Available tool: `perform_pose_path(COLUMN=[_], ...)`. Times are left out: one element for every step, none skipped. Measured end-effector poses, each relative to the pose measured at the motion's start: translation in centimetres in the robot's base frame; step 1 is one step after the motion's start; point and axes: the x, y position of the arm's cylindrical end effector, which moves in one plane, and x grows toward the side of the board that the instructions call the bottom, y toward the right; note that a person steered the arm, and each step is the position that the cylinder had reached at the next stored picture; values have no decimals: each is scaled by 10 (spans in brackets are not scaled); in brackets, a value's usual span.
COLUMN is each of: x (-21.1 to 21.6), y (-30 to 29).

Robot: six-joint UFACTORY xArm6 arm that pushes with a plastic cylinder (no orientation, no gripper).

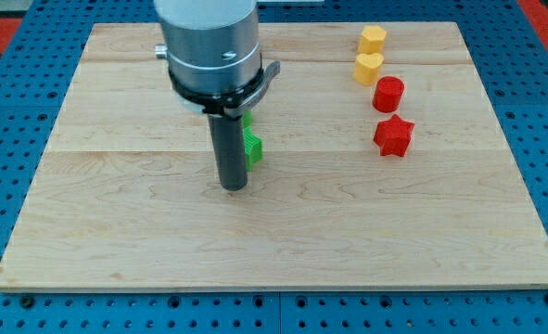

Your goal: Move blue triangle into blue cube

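Observation:
No blue triangle and no blue cube shows in the camera view; they may be hidden behind the arm. My tip point(233, 186) rests on the wooden board point(116, 232) left of centre. A green block point(253, 148) sits just to the right of the rod, touching or nearly touching it, partly hidden. Another bit of green point(248, 120) shows above it behind the rod; its shape cannot be made out.
At the view's upper right stand a yellow hexagon block point(373, 39), a yellow heart-like block point(368, 68), a red cylinder point(388, 94) and a red star point(393, 135). The large grey arm body point(209, 46) hides the board's top middle. Blue pegboard surrounds the board.

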Motion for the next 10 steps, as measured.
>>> perform_pose_path(x=[-21,-47,-57,-79,-120,-138,-166,-170,-150,-184], y=[23,34,34,78,70,50,40,21,18,-7])
